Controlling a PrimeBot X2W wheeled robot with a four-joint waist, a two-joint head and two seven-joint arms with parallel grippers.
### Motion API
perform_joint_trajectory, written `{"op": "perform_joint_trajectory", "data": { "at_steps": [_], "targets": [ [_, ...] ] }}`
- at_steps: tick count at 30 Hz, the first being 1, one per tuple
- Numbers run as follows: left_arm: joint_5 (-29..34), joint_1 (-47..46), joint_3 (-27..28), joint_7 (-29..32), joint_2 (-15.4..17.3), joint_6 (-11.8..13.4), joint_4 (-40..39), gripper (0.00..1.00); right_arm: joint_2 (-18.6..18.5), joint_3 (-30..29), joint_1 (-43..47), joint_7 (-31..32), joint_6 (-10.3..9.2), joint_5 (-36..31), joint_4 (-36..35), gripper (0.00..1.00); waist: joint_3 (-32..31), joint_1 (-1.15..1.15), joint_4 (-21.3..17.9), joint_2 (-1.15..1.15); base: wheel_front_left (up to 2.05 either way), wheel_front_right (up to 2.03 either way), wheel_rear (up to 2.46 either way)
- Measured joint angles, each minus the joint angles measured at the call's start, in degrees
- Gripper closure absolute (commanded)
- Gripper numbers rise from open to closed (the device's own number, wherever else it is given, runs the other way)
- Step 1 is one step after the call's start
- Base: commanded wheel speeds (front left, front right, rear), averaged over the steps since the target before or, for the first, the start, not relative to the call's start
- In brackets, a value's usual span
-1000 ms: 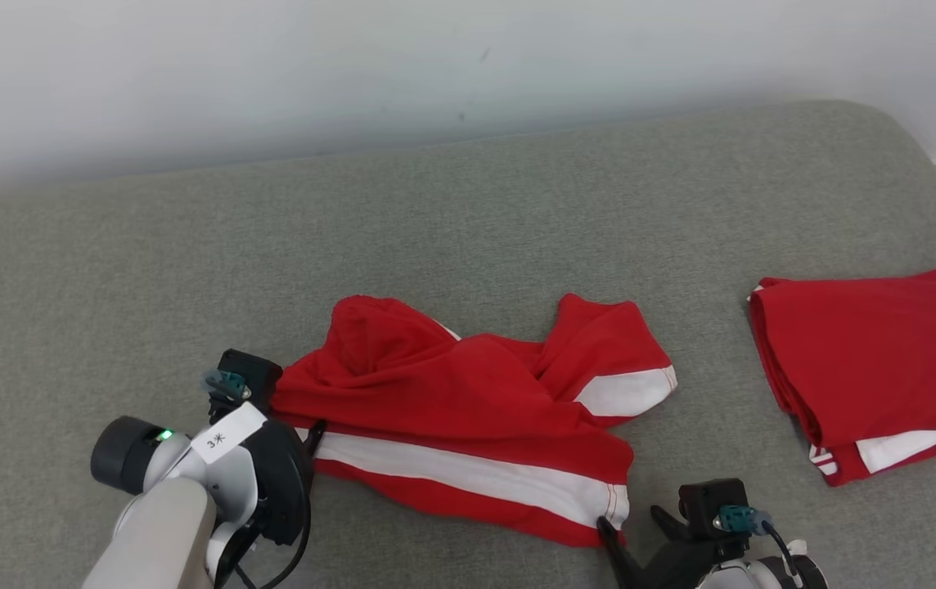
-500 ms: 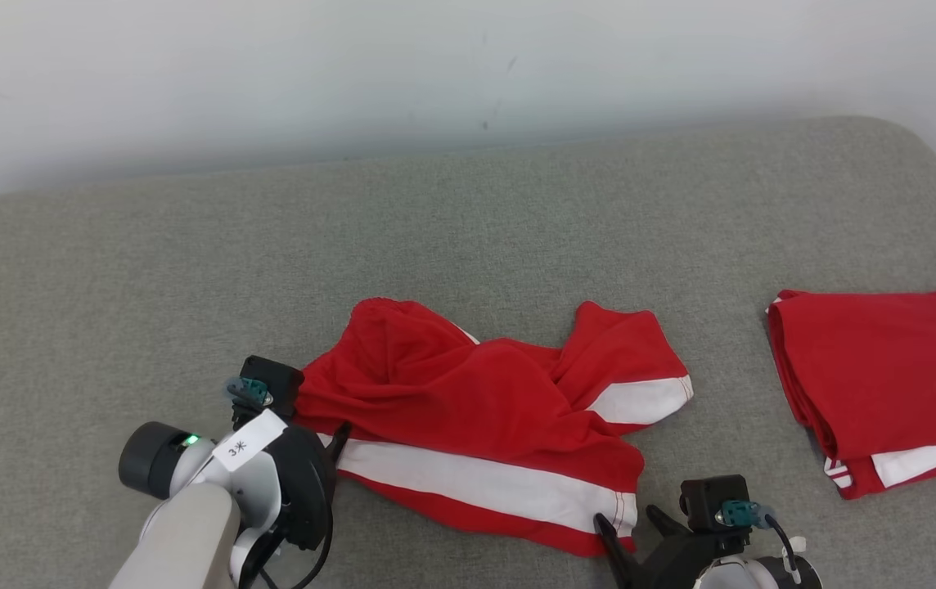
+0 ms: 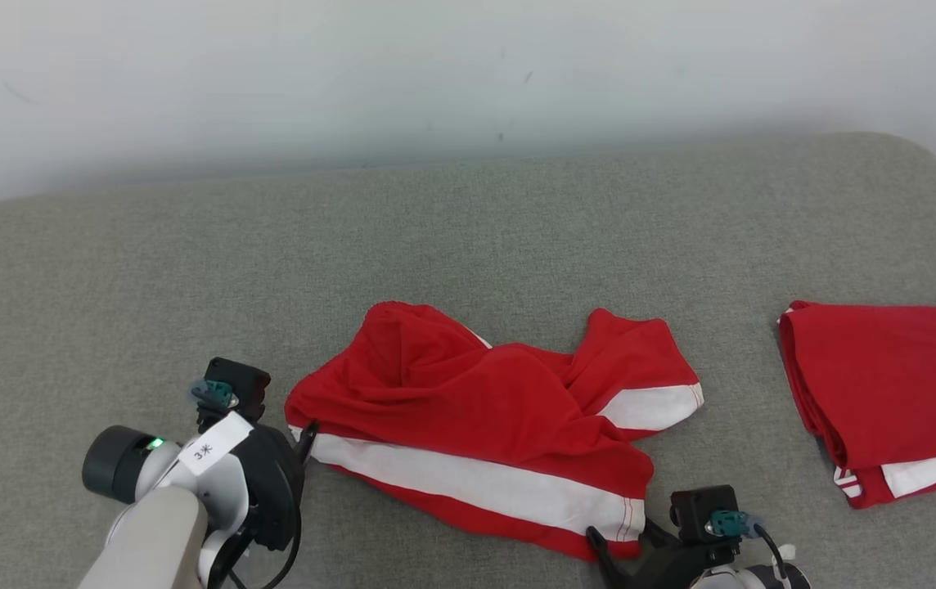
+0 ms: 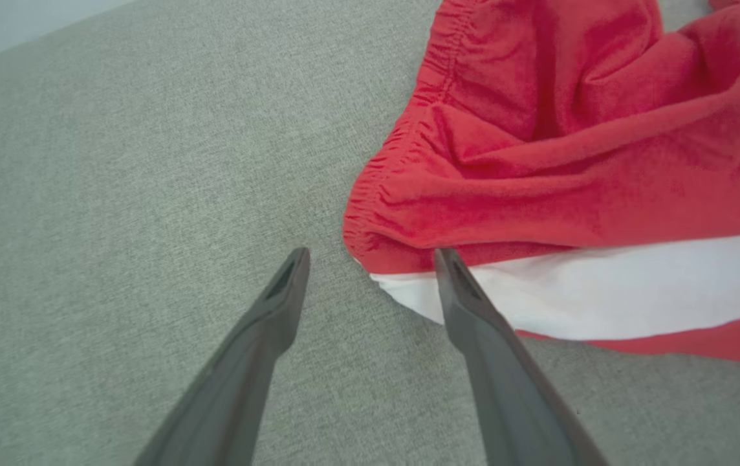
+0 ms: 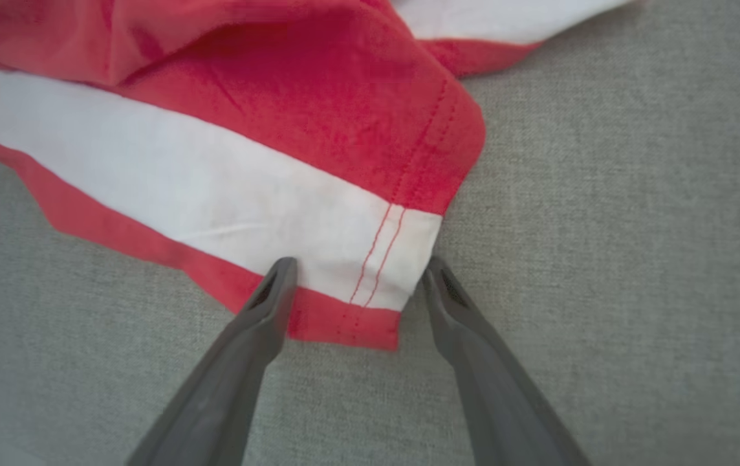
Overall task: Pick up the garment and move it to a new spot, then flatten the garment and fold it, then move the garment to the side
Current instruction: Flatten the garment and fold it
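Nearest, at the garment's point(image 3: 484, 409) near right corner: right gripper point(image 5: 358, 266). Its fingers are spread wide and nothing is clamped. In the right wrist view the stitched hem corner, a white stripe over a red edge, is framed between the two fingertips. One finger is seen overlapping the cloth, the other right at the hem edge. Whether the cloth is pressed or only hovered over cannot be told.

At the garment's near left corner: left gripper point(image 4: 371, 257). Its fingers are likewise spread wide and nothing is held. One fingertip is seen over the white stripe just below the end of the gathered waistband. The other is over bare grey upholstery point(image 3: 190, 270) just beside the garment.

The garment is red shorts with white stripes, laid crumpled on the grey upholstery. Its near part is fairly flat, with the long white stripe running across from one gripper to the other. Its far part is bunched in folds: the waistband opening is humped up at the far left, and a leg with a second white patch is twisted at the far right.

Well to the right of the garment, not touching it, a folded red garment point(image 3: 885, 384) with white stripes at its near edge is seen, cut off by the frame.

Beyond the garment, the upholstery is bounded by a white wall point(image 3: 435, 74).
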Motion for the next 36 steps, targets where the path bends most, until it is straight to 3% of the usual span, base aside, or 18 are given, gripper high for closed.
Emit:
{"op": "perform_joint_trajectory", "data": {
  "at_steps": [10,13,14,15,16,17,18,19,26,32,36],
  "targets": [
    [-1.10,0.70,-0.30,0.60,-0.83,-0.02,1.45,0.00,0.27,1.32,-3.61,-0.26,1.14,0.35,1.35,0.02,2.71,0.00,-0.92,0.00,0.00,0.00,0.00],
    [-1.47,0.24,-0.68,0.77,-1.20,-0.03,1.66,0.00,0.27,1.18,-3.75,-0.52,1.14,0.64,1.77,0.16,3.53,0.00,-0.95,0.00,0.00,0.00,0.00],
    [-1.47,-0.20,-0.76,0.77,-1.23,-0.09,1.82,0.00,0.27,1.23,-3.87,-0.53,1.14,0.64,2.02,0.33,3.73,0.00,-0.90,0.00,0.00,0.00,0.00],
    [-1.49,-0.48,-0.85,0.77,-1.25,-0.09,1.87,0.07,0.27,1.21,-4.10,-0.60,1.13,0.64,2.25,0.48,3.83,0.00,-0.83,0.00,0.00,0.00,0.00],
    [-1.60,-0.51,-0.97,0.77,-1.32,-0.09,1.96,0.40,0.24,1.15,-4.48,-0.77,1.13,0.65,2.56,0.73,3.89,0.00,-0.76,0.00,0.00,0.00,0.00],
    [-1.74,-0.49,-1.16,0.77,-1.42,-0.09,2.16,0.54,0.21,1.05,-4.66,-0.78,1.13,0.75,2.92,0.90,3.90,0.00,-0.68,0.00,0.00,0.00,0.00],
    [-1.74,-0.50,-1.35,0.73,-1.58,-0.10,2.29,0.76,0.23,0.94,-4.65,-0.94,1.13,0.80,3.08,1.00,3.87,0.00,-0.57,0.00,0.00,0.00,0.00],
    [-1.82,-0.48,-1.38,0.57,-1.81,-0.12,2.31,1.00,0.27,1.01,-4.65,-0.96,1.13,0.81,3.14,1.00,3.78,0.00,-0.45,0.00,0.00,0.00,0.00],
    [-2.82,-0.30,-0.04,-1.46,-2.42,-0.40,2.24,1.00,0.14,0.30,-4.22,-2.47,1.18,1.18,2.75,1.00,2.25,0.00,0.01,0.00,0.00,0.00,0.00],
    [-4.07,1.45,2.35,-4.57,-2.49,1.58,-1.41,1.00,-1.69,0.24,-1.40,-3.04,5.45,3.98,-1.62,1.00,-0.30,0.00,0.17,0.00,0.00,0.00,0.00],
    [-4.88,4.83,3.94,-6.31,-2.58,4.50,-6.08,1.00,-3.57,-1.45,-0.13,-4.14,7.79,6.01,-7.10,1.00,-2.41,0.00,0.10,0.00,0.00,0.00,0.00]
  ]
}}
